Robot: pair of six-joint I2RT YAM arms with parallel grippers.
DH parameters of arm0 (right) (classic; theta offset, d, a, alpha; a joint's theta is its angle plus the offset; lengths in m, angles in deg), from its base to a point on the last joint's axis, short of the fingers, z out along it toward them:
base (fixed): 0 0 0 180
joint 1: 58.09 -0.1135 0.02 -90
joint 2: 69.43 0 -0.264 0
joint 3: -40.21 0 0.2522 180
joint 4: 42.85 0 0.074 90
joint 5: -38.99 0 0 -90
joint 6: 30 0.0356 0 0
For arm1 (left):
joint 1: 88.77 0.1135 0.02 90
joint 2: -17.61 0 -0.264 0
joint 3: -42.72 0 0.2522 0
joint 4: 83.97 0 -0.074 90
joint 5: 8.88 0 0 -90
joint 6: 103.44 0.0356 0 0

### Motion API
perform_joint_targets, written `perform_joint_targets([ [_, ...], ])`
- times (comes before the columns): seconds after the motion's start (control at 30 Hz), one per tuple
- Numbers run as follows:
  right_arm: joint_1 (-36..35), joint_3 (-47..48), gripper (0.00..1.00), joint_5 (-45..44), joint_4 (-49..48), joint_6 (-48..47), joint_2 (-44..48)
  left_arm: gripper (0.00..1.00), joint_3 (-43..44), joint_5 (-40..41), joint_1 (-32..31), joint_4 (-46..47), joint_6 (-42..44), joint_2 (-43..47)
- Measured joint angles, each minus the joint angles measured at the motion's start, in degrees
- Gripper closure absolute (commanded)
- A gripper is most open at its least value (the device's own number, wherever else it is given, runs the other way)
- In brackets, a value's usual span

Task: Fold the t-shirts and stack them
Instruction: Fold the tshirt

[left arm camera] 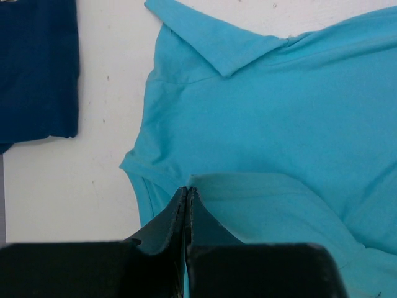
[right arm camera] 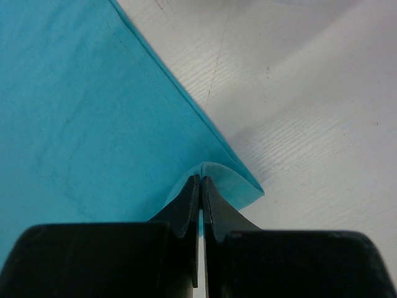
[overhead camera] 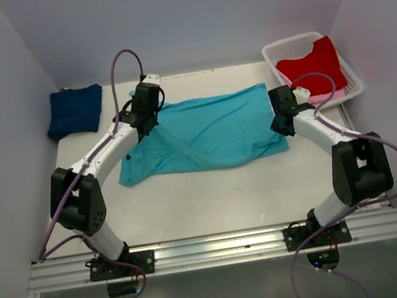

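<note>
The turquoise shirt (overhead camera: 211, 132) lies spread flat across the middle of the table (overhead camera: 214, 199), its long side running left to right, with soft creases through the body; a sleeve or collar flap is turned over at its far left edge.

The left gripper (left arm camera: 187, 192) sits over the shirt's left part, jaws clenched together on a small raised fold of turquoise cloth near the sleeve; the right gripper (right arm camera: 201, 181) is at the shirt's right edge, jaws pressed tight on the hem corner, which curls up around the tips, with a sliver of turquoise showing between them.

The navy shirt (overhead camera: 75, 112) rests folded in a compact pile at the far left corner of the table, apart from the turquoise one, with bare table between them.

At the far right stands a white slotted basket (overhead camera: 295, 41); the red shirt (overhead camera: 312, 67) lies in it, draped partly over its rim; beneath the red shows a strip of pink cloth (overhead camera: 326, 97) – probably another shirt, though only its edge is visible.
</note>
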Motion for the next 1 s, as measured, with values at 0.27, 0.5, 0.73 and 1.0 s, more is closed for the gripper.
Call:
perform_joint_targets([
  [0.27, 0.2, 1.4, 1.0, 0.0, -0.1, 0.0, -3.6, 1.0, 1.7, -0.1, 1.0, 1.6, 1.3, -5.5],
  [0.5, 0.3, 1.5, 1.0, -1.1, -0.1, 0.0, -5.2, 1.0, 1.7, 0.1, 2.2, 2.3, 1.4, -7.7],
  [0.73, 0.7, 1.5, 1.0, -2.4, -0.3, 0.0, -5.2, 1.0, 1.7, 1.7, 3.1, 4.4, 1.7, -6.6],
  [1.0, 1.2, 1.9, 1.0, -2.8, -0.5, 0.0, -5.9, 1.0, 1.7, 2.5, 3.4, 6.3, 2.8, -5.3],
])
